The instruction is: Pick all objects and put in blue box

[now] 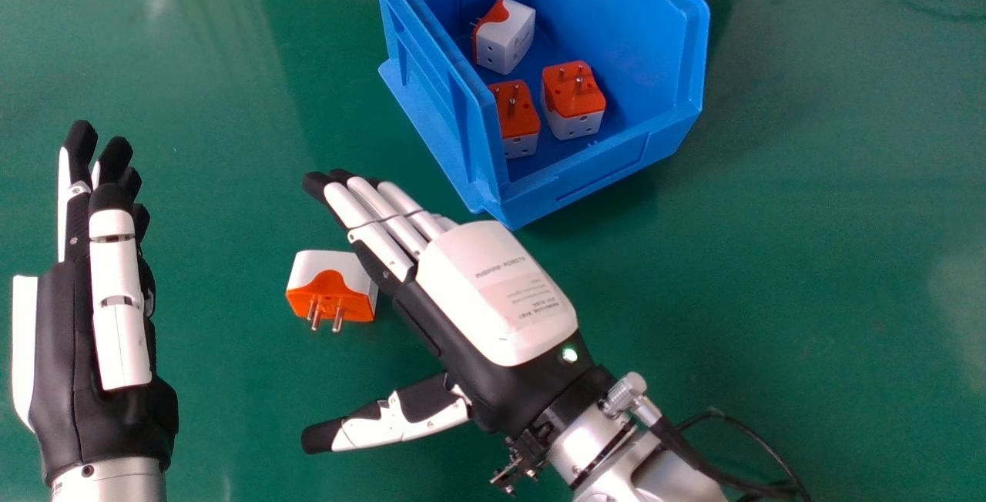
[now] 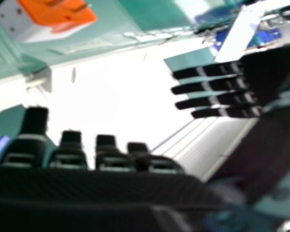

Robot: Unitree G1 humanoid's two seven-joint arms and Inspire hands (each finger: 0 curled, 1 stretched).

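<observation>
Adapter [image 1: 331,290] | white, orange pronged face | right robot hand [image 1: 493,294] thumb apart | left robot hand [image 1: 69,340] straight-fingered

My right hand [image 1: 470,309] bears dark print [image 1: 500,267] across its white back, beside a pale label [image 1: 530,291] with lettering too small to read.

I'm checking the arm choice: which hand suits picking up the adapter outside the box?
Probably the right hand: it is open close beside the plug adapter and nearer the blue box than the left hand.
</observation>
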